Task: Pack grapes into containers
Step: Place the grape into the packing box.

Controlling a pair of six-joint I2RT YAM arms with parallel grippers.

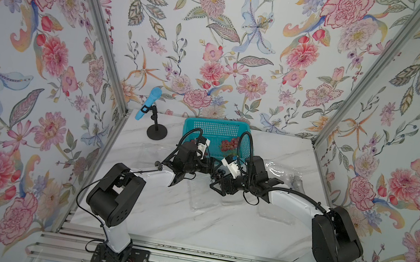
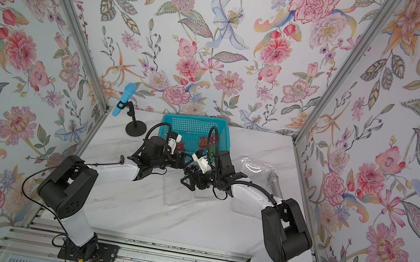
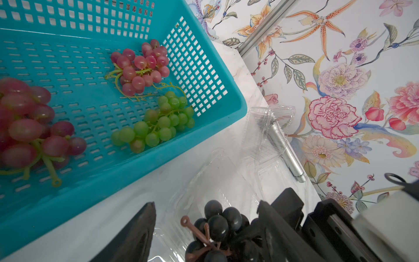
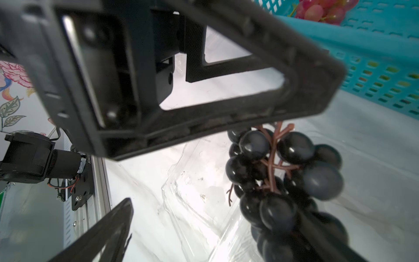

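**Top views:** The 2 arms met over the middle of the table [image 1: 186,228]. The left claw [image 1: 210,168] and right claw [image 1: 218,186] faced each other w/ 1 dark bunch [image 1: 220,172] btwn them. It sat above the open clamshell [image 1: 203,198], prob. so it could go straight in. 3 clear containers showed: that 1, a near-right clamshell [image 1: 276,210] and a far-right clamshell [image 1: 281,169]. 1 teal basket [image 1: 203,129] sat far centre as the supply, w/ red grapes [image 1: 229,144] showing inside. 1 blue mic [image 1: 148,104] stood far left, out of the way.

**Left wrist:** The basket held 3 bunches: 2 red, the small red bunch [image 3: 140,68] and the big red bunch [image 3: 27,127], and 1 green bunch [image 3: 156,127]. The dark bunch sat over clear plastic. 1 of the left claw's fingers [image 3: 138,231] stood apart from it, so the jaws were partway open. Whether they pinched the bunch couldn't be told. A silver cylinder [image 3: 285,154] lay by the far-right clamshell.

**Right wrist:** The right claw gaped fully and gripped nothing. Its fingers [image 4: 108,231] were well apart, and the bunch lay against the opposite 1. The stem tip touched the left claw's frame. Hanging or resting: couldn't tell.
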